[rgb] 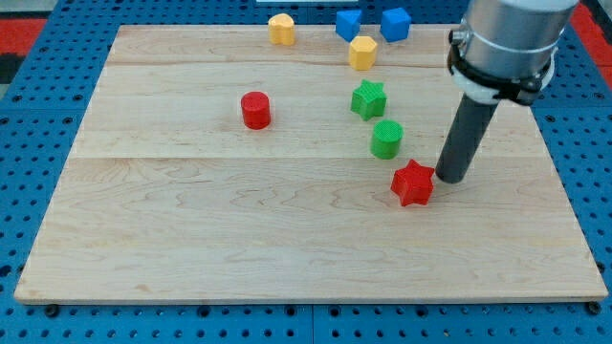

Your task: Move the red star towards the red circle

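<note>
The red star [413, 183] lies on the wooden board right of centre. The red circle [255, 110], a short cylinder, stands to the upper left of it, well apart. My tip [450, 179] is down on the board just right of the red star, close to its right edge or touching it. The dark rod rises from there to the grey arm at the view's top right.
A green cylinder [386, 139] and a green star [368, 99] sit just above the red star. Two yellow blocks [281, 29] [362, 53] and two blue blocks [348, 24] [395, 23] lie along the board's top edge [191, 29].
</note>
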Robot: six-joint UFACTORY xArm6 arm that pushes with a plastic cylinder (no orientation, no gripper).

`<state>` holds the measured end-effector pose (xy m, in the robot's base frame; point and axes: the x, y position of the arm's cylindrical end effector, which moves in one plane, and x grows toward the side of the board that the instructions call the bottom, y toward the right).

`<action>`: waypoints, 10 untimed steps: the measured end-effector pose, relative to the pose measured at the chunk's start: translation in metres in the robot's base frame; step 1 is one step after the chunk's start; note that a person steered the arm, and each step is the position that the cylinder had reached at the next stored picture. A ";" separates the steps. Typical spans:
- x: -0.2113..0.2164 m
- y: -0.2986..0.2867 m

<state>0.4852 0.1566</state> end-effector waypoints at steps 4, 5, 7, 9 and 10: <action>0.003 -0.147; -0.009 -0.173; 0.022 -0.132; -0.001 -0.104; -0.013 -0.140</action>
<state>0.4717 0.0170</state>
